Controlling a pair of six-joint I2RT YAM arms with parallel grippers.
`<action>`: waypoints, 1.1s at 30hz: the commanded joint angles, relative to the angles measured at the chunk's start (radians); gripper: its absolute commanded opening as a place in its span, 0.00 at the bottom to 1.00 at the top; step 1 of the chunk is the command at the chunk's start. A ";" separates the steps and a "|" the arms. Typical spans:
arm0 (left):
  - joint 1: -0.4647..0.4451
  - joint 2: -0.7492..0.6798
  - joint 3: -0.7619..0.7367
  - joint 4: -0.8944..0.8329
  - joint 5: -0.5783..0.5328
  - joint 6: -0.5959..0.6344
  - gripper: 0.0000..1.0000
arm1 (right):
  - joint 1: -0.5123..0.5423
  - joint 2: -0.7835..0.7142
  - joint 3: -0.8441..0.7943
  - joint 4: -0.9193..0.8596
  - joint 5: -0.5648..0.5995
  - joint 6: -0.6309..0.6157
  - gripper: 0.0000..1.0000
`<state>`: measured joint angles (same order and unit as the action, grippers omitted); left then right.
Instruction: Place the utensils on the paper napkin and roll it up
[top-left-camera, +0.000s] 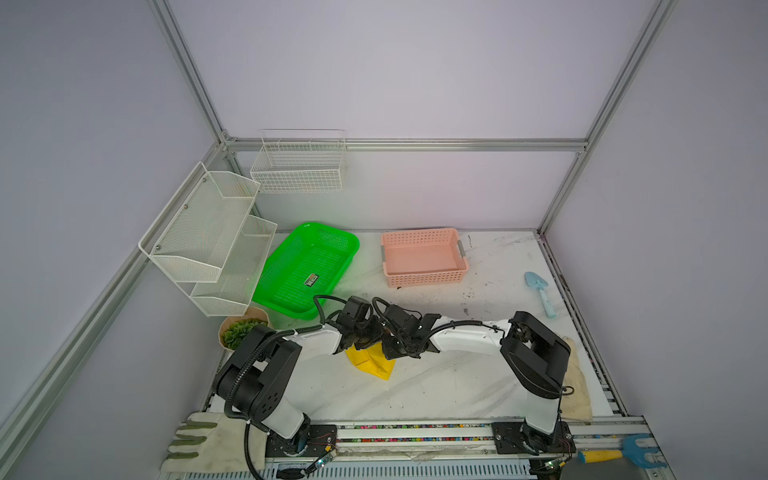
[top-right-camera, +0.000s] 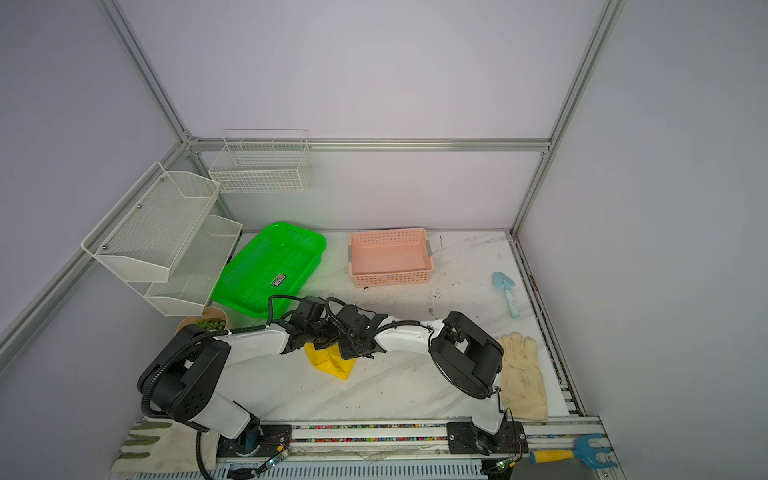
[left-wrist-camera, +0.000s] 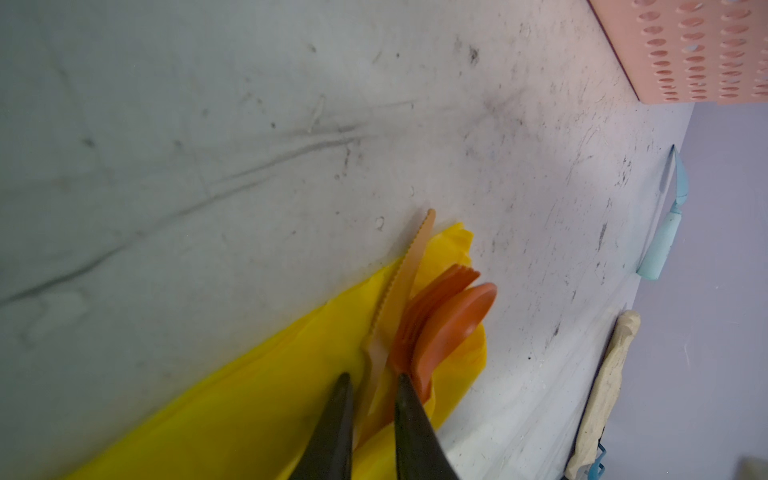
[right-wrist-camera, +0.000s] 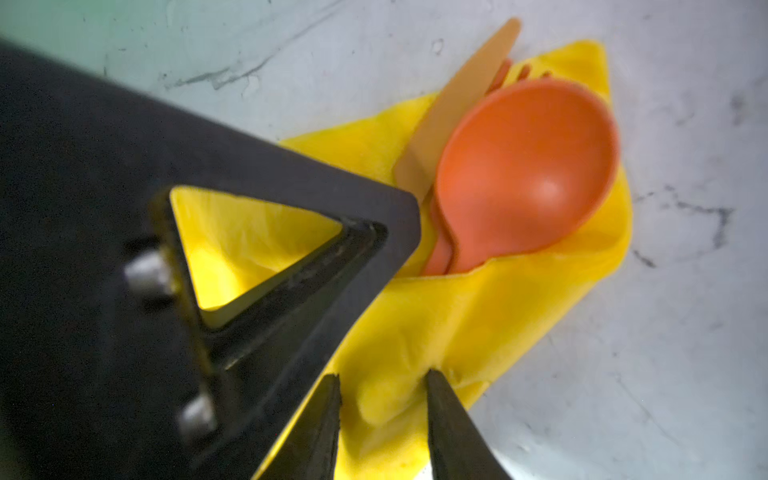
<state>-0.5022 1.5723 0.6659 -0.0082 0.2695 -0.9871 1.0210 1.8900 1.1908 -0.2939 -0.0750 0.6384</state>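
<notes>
Roll tight over utensils (right-wrist-camera: 528, 166) lying on half-folded paper napkin (top-left-camera: 372, 363), middle of table (top-left-camera: 436, 386) toward left edge. Hold handles firm with left gripper (left-wrist-camera: 372, 376), clamped on utensils — pinch fold squarely with right gripper (right-wrist-camera: 380, 374), straddling it, grip unclear.

Plain pale lavender-grey walls (top-left-camera: 415, 75), silver aluminium frame rails (top-left-camera: 407, 144) at corners. White marble-look tabletop (top-left-camera: 436, 386), scuffed, dark smudges. White mesh two-tier shelf (top-left-camera: 208, 241) on side wall, white wire basket (top-left-camera: 299, 166) on back wall. Even light.
</notes>
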 joint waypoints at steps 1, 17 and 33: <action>-0.015 -0.007 0.071 0.031 0.028 -0.017 0.19 | -0.004 -0.039 -0.010 0.016 -0.003 -0.005 0.38; 0.020 -0.126 0.027 -0.020 0.025 -0.032 0.22 | -0.014 -0.027 0.011 0.008 0.016 0.022 0.38; 0.211 -0.371 -0.013 -0.347 -0.090 0.061 0.27 | -0.014 0.082 0.159 -0.148 0.082 0.006 0.36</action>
<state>-0.3061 1.2308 0.6659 -0.2779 0.2218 -0.9577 1.0088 1.9511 1.3281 -0.3706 -0.0219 0.6529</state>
